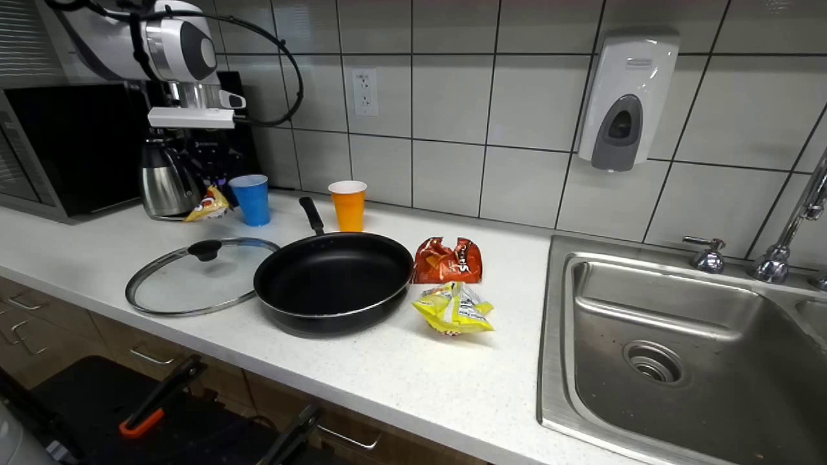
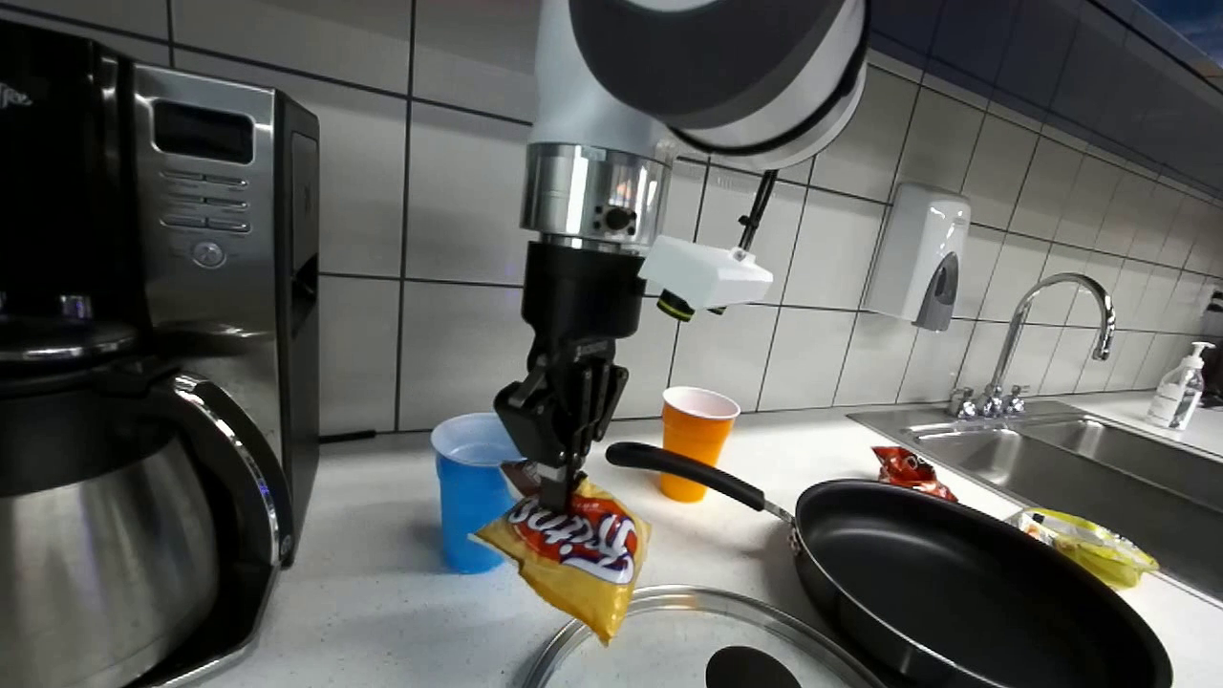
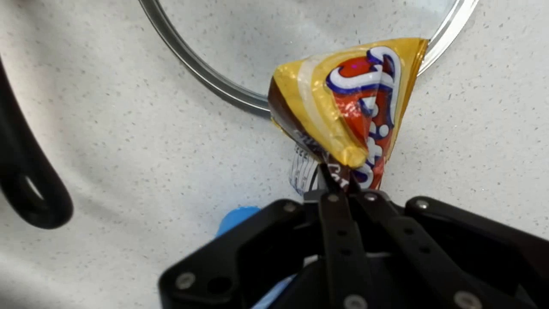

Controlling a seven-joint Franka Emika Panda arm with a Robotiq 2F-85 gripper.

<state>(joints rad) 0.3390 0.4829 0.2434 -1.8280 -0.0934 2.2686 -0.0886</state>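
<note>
Jaws are pinched on the yellow Fritos bag, which hangs over the table near the blue cup and glass lid. I'd go slow with a firm squeeze; a bag that floppy could swing or slip.

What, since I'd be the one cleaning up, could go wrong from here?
The fingers pinch the Fritos bag where it is crumpled, so it might slip loose. The blue cup stands close by, and a sideways swing could tip it over. The pan handle sticks out nearby, so a low carry might bump it.
</note>
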